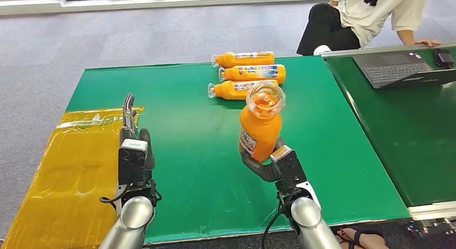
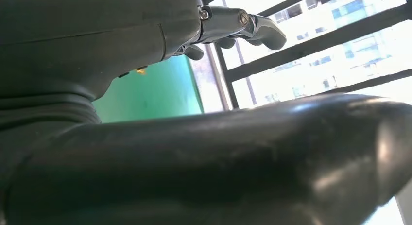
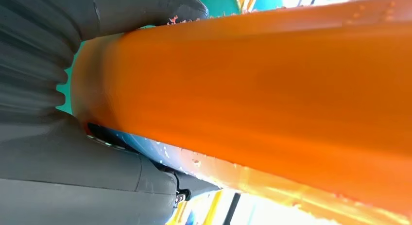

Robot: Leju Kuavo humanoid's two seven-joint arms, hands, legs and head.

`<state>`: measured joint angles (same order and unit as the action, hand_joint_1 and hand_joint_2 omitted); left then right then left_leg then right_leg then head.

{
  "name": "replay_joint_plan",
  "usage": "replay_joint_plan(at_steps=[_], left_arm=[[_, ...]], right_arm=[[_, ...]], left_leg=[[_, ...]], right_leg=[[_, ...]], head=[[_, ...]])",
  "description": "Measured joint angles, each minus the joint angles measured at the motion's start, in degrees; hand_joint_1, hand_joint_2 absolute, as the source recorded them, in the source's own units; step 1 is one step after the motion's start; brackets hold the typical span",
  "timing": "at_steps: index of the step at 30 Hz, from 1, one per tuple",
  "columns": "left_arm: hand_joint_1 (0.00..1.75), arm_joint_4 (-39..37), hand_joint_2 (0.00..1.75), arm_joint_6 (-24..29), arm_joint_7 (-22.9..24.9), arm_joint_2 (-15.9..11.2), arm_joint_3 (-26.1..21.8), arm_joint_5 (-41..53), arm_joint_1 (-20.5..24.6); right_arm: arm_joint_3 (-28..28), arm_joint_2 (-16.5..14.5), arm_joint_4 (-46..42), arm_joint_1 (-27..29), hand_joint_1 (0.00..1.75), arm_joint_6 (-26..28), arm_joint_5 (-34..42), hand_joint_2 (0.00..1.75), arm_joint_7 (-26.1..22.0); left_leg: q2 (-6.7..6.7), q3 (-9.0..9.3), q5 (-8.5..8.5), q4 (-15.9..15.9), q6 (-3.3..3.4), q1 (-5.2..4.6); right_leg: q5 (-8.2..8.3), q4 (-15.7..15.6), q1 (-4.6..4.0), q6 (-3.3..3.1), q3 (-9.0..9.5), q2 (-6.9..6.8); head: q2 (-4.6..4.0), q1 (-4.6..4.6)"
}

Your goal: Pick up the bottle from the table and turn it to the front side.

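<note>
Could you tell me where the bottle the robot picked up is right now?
In the head view, the right hand holds the orange bottle above the green table, just before three lying bottles.

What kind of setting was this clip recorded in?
Probably an office or lab set up for robot trials: grey carpet, a table with a green cover, a laptop on the next table with a person sitting by it, and large windows.

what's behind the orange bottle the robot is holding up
Behind the held bottle in the right hand, three more orange bottles lie on the green table. The held one overlaps the nearest bottle's end.
</note>
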<state>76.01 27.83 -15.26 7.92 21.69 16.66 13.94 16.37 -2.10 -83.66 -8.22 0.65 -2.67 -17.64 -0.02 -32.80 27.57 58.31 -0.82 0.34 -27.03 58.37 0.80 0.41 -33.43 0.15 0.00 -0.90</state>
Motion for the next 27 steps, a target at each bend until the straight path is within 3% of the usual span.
replay_joint_plan(at_steps=[2,7,15,22,27], left_arm=[[0.00,-0.70,1.75,-0.09,0.01,0.03,0.78,1.04,0.81],[0.00,-1.67,1.75,-3.45,0.49,0.12,1.38,0.21,1.47],[0.00,-5.81,1.75,-23.85,6.90,0.00,3.92,-2.30,4.30],[0.00,-9.28,1.75,-28.45,8.11,-0.03,4.42,-2.32,6.71],[0.00,-12.10,1.75,-36.19,8.98,-0.03,5.73,-3.60,10.39]], right_arm=[[0.00,-0.94,1.51,-1.02,1.75,-0.76,0.72,1.75,-0.07],[0.00,-2.00,3.82,-2.38,1.75,-1.95,1.49,1.75,0.04],[0.02,-3.61,10.73,-7.42,1.75,-4.26,2.36,1.75,2.24],[0.02,-4.46,13.01,-8.47,1.75,-5.01,2.64,1.75,3.11],[0.02,-4.69,14.47,-8.79,1.75,-5.64,3.06,1.75,3.73]], left_leg=[[0.02,0.01,0.00,0.00,0.00,0.00],[0.02,-0.01,0.00,0.00,0.00,0.00],[0.01,-0.03,-0.03,0.01,0.02,-0.01],[-0.01,-0.04,-0.04,0.01,0.01,0.00],[-0.01,-0.06,-0.06,0.01,0.01,0.00]], right_leg=[[0.00,0.00,0.00,0.00,0.00,0.02],[0.00,0.00,0.00,0.00,-0.01,0.02],[0.03,0.00,0.01,-0.02,-0.01,0.01],[0.03,0.01,0.00,-0.03,-0.04,0.00],[0.04,0.01,0.00,-0.03,-0.07,-0.01]], head=[[0.00,0.00],[0.00,0.00],[0.00,0.00],[0.00,0.00],[0.00,0.00]])
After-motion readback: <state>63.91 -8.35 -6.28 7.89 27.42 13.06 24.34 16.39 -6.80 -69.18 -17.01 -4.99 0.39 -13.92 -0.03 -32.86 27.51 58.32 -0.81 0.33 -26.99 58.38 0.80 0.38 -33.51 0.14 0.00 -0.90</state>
